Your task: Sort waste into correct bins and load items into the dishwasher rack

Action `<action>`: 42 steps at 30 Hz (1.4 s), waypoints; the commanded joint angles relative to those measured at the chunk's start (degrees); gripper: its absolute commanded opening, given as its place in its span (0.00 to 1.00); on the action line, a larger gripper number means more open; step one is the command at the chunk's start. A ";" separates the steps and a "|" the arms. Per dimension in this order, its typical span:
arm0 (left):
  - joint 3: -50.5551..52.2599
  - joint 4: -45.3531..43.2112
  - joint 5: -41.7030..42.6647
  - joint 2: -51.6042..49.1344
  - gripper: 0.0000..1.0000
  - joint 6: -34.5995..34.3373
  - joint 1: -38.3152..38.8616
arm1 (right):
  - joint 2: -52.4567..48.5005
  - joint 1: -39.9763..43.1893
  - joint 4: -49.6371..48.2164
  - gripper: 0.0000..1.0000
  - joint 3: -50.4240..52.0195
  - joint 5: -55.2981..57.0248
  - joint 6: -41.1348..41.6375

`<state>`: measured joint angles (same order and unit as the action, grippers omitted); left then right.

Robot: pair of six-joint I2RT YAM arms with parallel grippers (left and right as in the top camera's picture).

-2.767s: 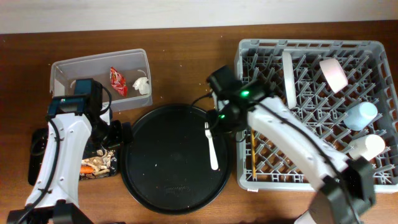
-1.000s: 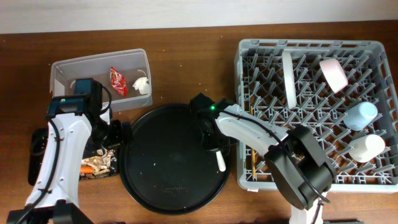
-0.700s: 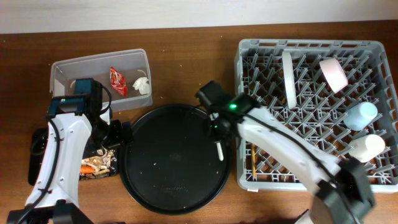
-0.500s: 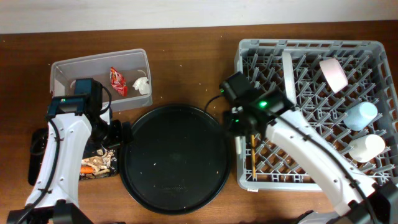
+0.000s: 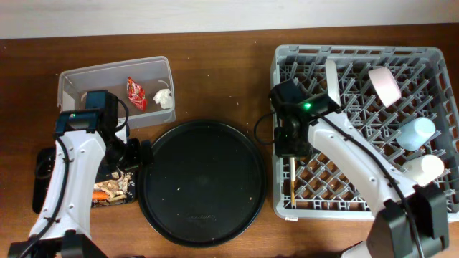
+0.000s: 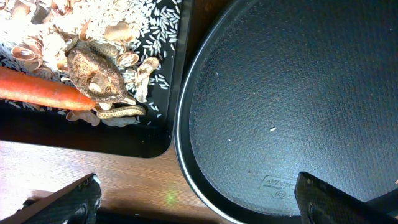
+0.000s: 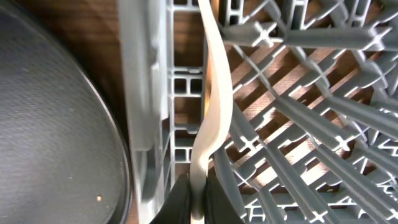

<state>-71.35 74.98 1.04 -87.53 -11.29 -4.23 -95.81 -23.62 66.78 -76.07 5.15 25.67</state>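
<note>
My right gripper [image 5: 290,143] [image 7: 198,200] is shut on the white plastic fork [image 7: 214,93], holding it over the left edge of the grey dishwasher rack [image 5: 358,51] [image 7: 143,93]. The rack holds the white plate [image 5: 332,89], white-pink bowl [image 5: 385,82], light-blue cup [image 5: 417,132], white cup [image 5: 423,170] and chopsticks [image 5: 292,179]. My left gripper [image 5: 138,154] [image 6: 199,198] is open and empty between the shallow black tray [image 6: 124,146] and the round tray. The black tray holds the carrot [image 6: 37,90], brown lump [image 6: 93,71] and food scraps [image 6: 124,59]. The clear tub [image 5: 72,86] holds the red wrapper [image 5: 135,93] and tissue [image 5: 165,98].
The large round black tray [image 5: 201,179] [image 6: 280,93] lies between the bins and the rack, with only a few crumbs on it. Bare wooden table runs along the far edge behind it.
My right gripper picked the fork up off the round black tray and carried it right to the rack's left edge. The left arm has not moved.
</note>
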 commanded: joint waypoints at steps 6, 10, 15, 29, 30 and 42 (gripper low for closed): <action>0.11 0.07 0.24 0.22 0.99 1.07 0.07 | -0.33 0.09 -0.31 0.38 0.26 -0.26 0.28; 0.04 -0.50 0.24 0.24 0.99 1.14 0.20 | 2.69 0.09 -0.11 0.40 -0.70 -0.61 0.28; -3.23 -0.74 1.09 0.24 0.99 2.27 4.48 | 9.66 1.70 -0.13 0.68 -4.28 -0.61 -1.70; -10.58 7.48 1.01 4.02 0.99 7.93 13.66 | 22.43 25.90 9.64 0.98 -6.73 -11.74 -17.20; -9.49 6.34 0.98 5.84 0.99 7.93 13.66 | 24.17 26.45 10.01 0.98 -6.32 -10.78 -17.33; 16.09 -17.33 -1.92 52.04 0.99 7.91 13.66 | 63.58 26.64 -3.10 0.98 16.96 -9.01 -19.45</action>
<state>-58.17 58.63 -0.08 -42.11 -4.08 9.74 -37.98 2.70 64.12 -62.48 -4.45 6.90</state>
